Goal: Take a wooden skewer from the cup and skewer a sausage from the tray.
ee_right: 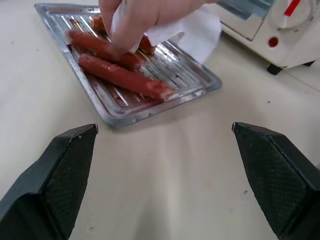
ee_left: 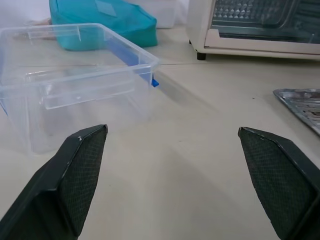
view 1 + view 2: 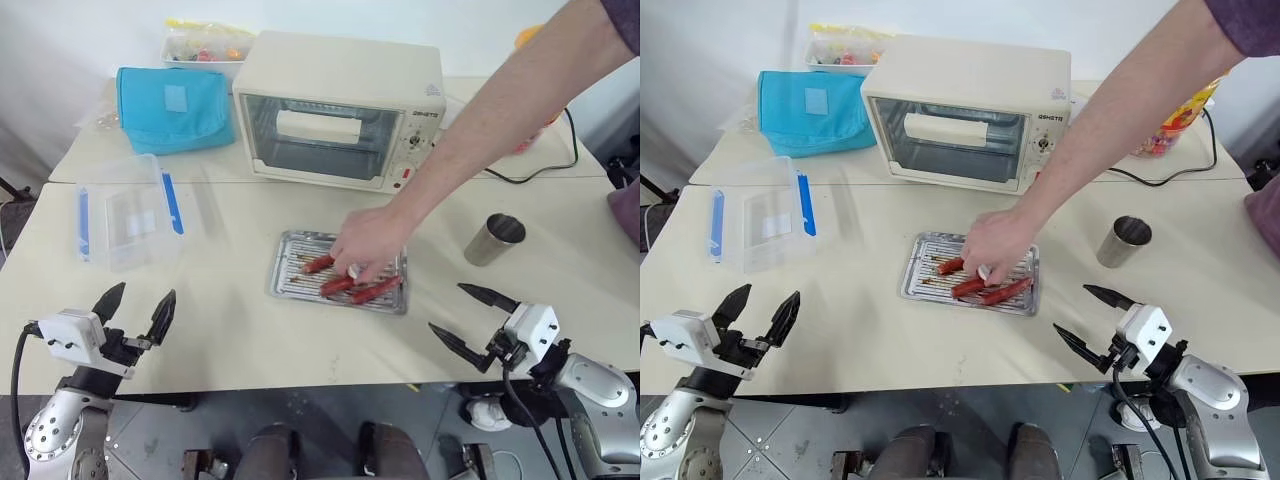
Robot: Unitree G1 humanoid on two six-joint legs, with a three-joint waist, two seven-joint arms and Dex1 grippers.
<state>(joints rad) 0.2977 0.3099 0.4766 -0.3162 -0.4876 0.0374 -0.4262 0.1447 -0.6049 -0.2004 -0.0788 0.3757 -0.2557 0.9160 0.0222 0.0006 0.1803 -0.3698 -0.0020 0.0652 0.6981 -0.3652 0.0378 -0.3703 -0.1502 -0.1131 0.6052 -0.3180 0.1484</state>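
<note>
With both black two-fingered grippers, left [image 3: 136,308] and right [image 3: 474,317], held spread and empty, the soft, greasy red sausages [image 1: 122,76] in the shallow ridged silver metal tray [image 3: 285,281] are judged best pierced mid-length, while a person's hand [image 3: 367,245] rests on them.

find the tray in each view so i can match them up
Left eye view: the tray lies mid-table, under a person's hand.
Right eye view: same spot, in front of the toaster oven.
Left wrist view: only its corner, at the edge.
Right wrist view: ahead, holding sausages.
Shared landmark: the toaster oven.
</note>
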